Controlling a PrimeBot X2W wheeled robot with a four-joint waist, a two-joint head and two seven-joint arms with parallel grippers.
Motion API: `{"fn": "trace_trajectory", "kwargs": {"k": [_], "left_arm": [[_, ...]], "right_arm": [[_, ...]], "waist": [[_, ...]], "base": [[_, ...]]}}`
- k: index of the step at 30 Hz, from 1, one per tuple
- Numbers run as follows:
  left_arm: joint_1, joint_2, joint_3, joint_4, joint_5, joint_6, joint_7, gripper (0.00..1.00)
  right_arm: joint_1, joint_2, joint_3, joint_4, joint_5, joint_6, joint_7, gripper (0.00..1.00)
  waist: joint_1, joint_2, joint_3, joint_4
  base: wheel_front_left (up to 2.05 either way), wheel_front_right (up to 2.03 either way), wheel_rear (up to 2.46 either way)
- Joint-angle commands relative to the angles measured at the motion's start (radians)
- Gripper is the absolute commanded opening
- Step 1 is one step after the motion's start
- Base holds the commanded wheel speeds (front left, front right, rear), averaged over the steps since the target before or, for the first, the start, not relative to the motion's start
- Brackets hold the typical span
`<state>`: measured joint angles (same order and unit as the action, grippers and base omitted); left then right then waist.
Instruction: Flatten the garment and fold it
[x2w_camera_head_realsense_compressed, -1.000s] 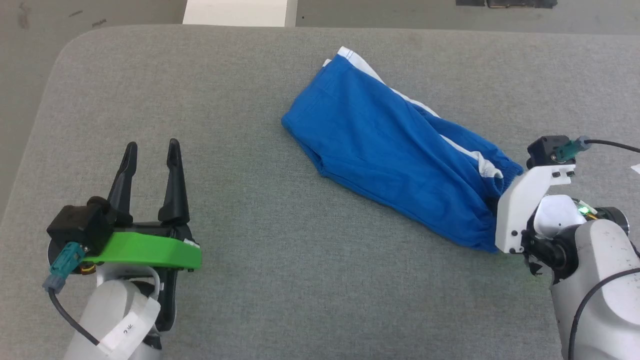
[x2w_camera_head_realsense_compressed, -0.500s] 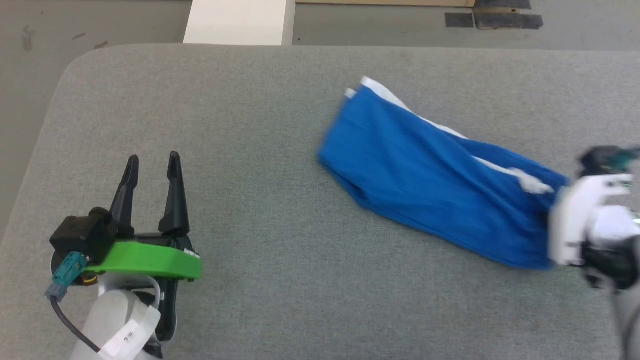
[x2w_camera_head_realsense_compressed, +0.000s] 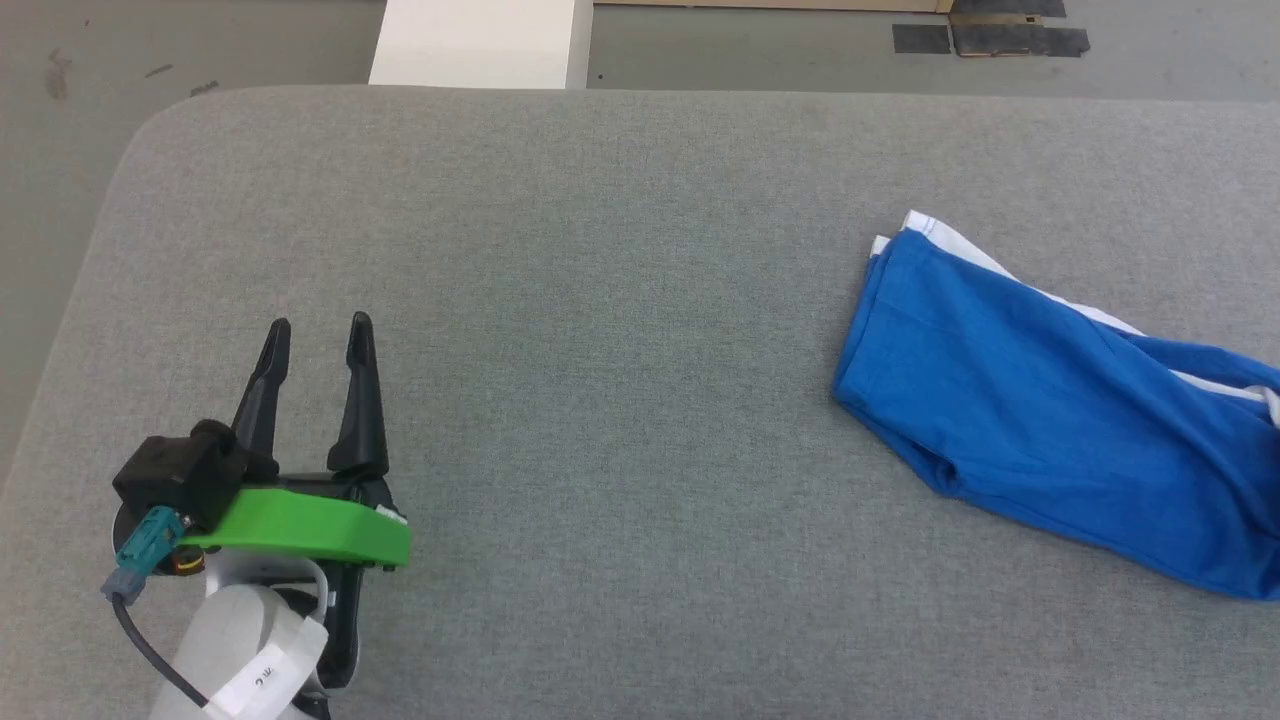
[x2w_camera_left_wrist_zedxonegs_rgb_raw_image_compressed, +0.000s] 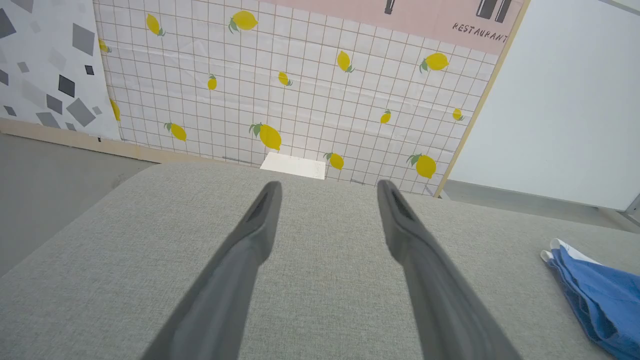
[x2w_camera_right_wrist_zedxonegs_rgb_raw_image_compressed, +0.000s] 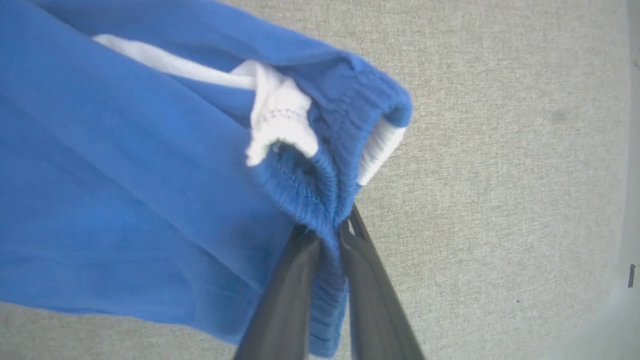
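Head view: you see the garment (x2w_camera_head_realsense_compressed: 1050, 420), a pair of bright blue shorts, on the right side of the grey table (x2w_camera_head_realsense_compressed: 600, 300). It runs aslant, and its right part is cut off by the right edge of that view. The leg end points far-left and shows a narrow white hem (x2w_camera_head_realsense_compressed: 925, 228). A white stripe (x2w_camera_head_realsense_compressed: 1090, 315) follows the far side. The cloth is doubled over on itself, with soft creases and a small pucker at the near-left corner.

Right wrist view: the garment (x2w_camera_right_wrist_zedxonegs_rgb_raw_image_compressed: 125, 175) shows its gathered waistband (x2w_camera_right_wrist_zedxonegs_rgb_raw_image_compressed: 320, 185), bunched and curled over. A white tab (x2w_camera_right_wrist_zedxonegs_rgb_raw_image_compressed: 277, 120) sits against it, and a ribbed white lining (x2w_camera_right_wrist_zedxonegs_rgb_raw_image_compressed: 380, 147) shows at the inner edge. The right gripper (x2w_camera_right_wrist_zedxonegs_rgb_raw_image_compressed: 327, 225) has its two dark fingers pressed together on the waistband, with a fold of blue cloth pinched between them.

Left arm: the left gripper (x2w_camera_head_realsense_compressed: 320, 322) sits at the near left of the table, well apart from the garment, behind a green bracket (x2w_camera_head_realsense_compressed: 300, 525). Its fingers point toward the far edge. In the left wrist view the left gripper (x2w_camera_left_wrist_zedxonegs_rgb_raw_image_compressed: 328, 185) has its fingers spread with nothing between them. The garment (x2w_camera_left_wrist_zedxonegs_rgb_raw_image_compressed: 600, 300) lies at that view's lower right. A lemon-print wall (x2w_camera_left_wrist_zedxonegs_rgb_raw_image_compressed: 300, 75) stands beyond the table.
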<state>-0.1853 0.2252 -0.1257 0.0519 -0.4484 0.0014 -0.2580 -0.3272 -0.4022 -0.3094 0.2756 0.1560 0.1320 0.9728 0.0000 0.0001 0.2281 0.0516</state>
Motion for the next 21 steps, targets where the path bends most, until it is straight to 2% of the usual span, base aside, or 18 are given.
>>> {"fn": "trace_trajectory", "kwargs": {"k": [1,12,16,21], "left_arm": [[0.001,-0.002,-0.001,0.002,0.01,-0.001,-0.003,1.0],[0.004,-0.002,-0.005,0.005,0.001,0.002,-0.003,1.0],[-0.003,-0.006,-0.011,0.007,-0.002,-0.001,-0.003,1.0],[-0.017,-0.014,-0.017,0.01,-0.005,-0.006,-0.003,1.0]], "right_arm": [[-0.003,0.011,0.009,-0.012,-0.009,-0.001,0.011,0.0],[-0.05,-0.002,0.207,-0.207,0.1,-0.001,0.169,0.0],[-0.089,0.025,0.267,-0.25,0.129,-0.001,0.2,0.0],[-0.158,0.084,0.325,-0.23,0.128,-0.001,0.19,0.0]], "waist": [[0.0,-0.0001,-0.001,0.0],[0.0,-0.0001,-0.013,-0.012],[0.0,-0.0001,-0.005,-0.01],[0.0,-0.0001,0.017,0.007]], "base": [[0.0,0.0,0.0],[0.0,0.0,0.0],[0.0,0.0,0.0],[0.0,0.0,0.0]]}}
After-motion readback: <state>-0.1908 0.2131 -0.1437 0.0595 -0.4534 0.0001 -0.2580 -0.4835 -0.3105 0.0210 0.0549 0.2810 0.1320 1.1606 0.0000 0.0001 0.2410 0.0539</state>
